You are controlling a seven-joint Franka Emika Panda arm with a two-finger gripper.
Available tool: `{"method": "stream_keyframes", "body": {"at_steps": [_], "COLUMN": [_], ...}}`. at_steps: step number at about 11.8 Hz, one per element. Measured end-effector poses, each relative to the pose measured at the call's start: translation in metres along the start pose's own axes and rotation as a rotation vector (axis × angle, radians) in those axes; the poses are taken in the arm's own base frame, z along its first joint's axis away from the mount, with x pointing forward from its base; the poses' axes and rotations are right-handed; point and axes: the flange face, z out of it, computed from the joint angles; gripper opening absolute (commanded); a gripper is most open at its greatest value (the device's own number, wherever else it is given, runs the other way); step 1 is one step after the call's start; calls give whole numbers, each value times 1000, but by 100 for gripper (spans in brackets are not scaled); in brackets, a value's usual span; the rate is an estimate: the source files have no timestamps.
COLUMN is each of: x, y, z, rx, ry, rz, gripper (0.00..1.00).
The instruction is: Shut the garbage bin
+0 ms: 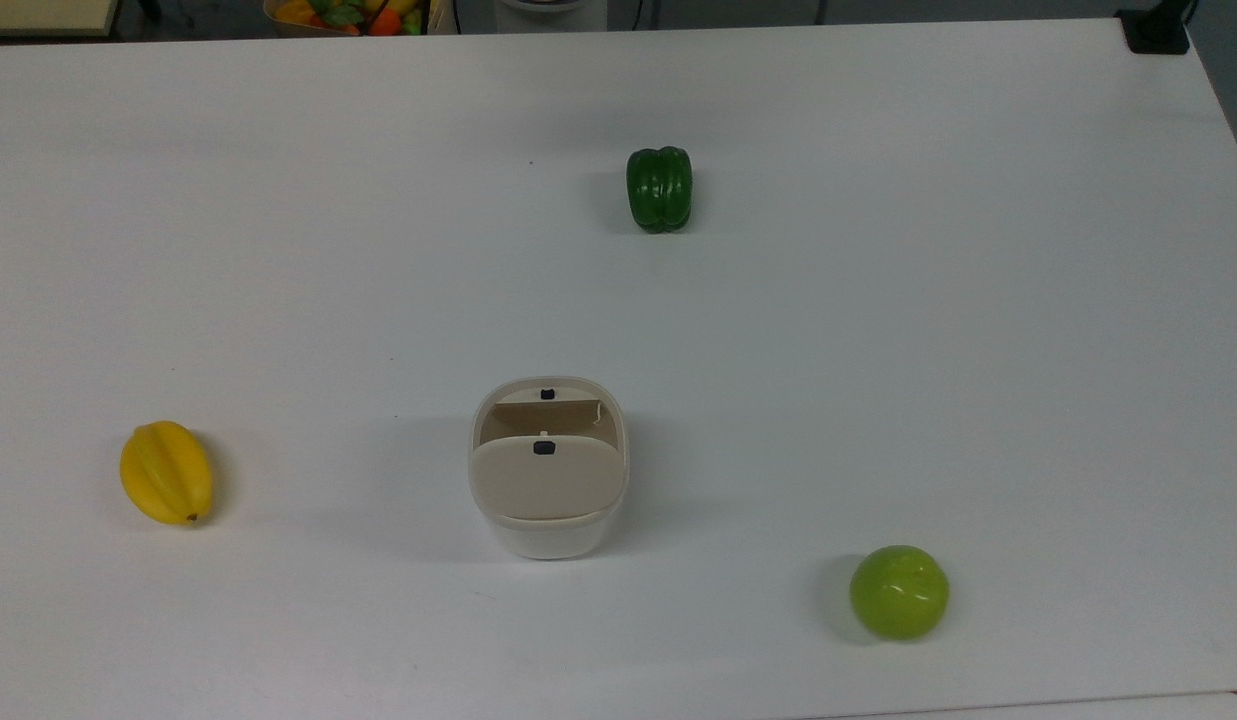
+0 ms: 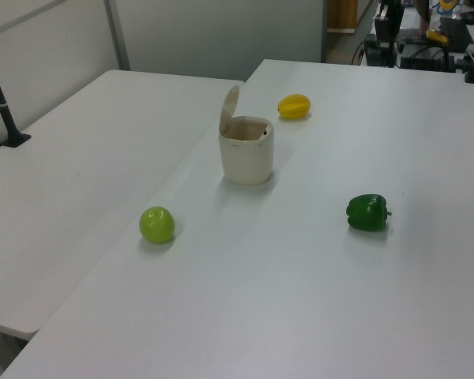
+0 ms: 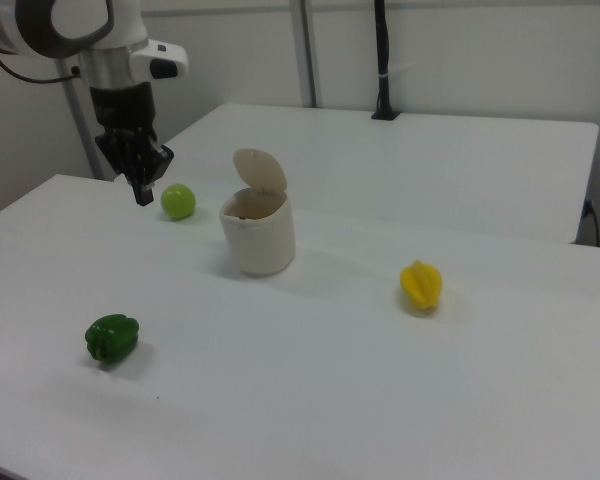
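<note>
In the top view, the garbage bin [image 1: 548,470] sits between starfruit [image 1: 166,473] left and apple [image 1: 899,592] right.

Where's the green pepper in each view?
Top view: green pepper upper centre, above the garbage bin.
Left view: green pepper right of centre, lower right of the garbage bin.
Right view: green pepper lower left, below-left of the garbage bin.
Shared landmark: the garbage bin.
</note>
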Motion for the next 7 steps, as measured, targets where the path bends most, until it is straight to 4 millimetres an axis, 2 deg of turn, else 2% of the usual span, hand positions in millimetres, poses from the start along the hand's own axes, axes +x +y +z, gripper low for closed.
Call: {"method": "stream_keyframes", "body": {"at_steps": [3,6,7], "x": [10,37,52], "y": [-6,-7,-7], "z": [7,17,24], "rx": [22,48,51], "ry": [20,119,172], "rz": [-4,5,10], "gripper": [3,3,3]}}
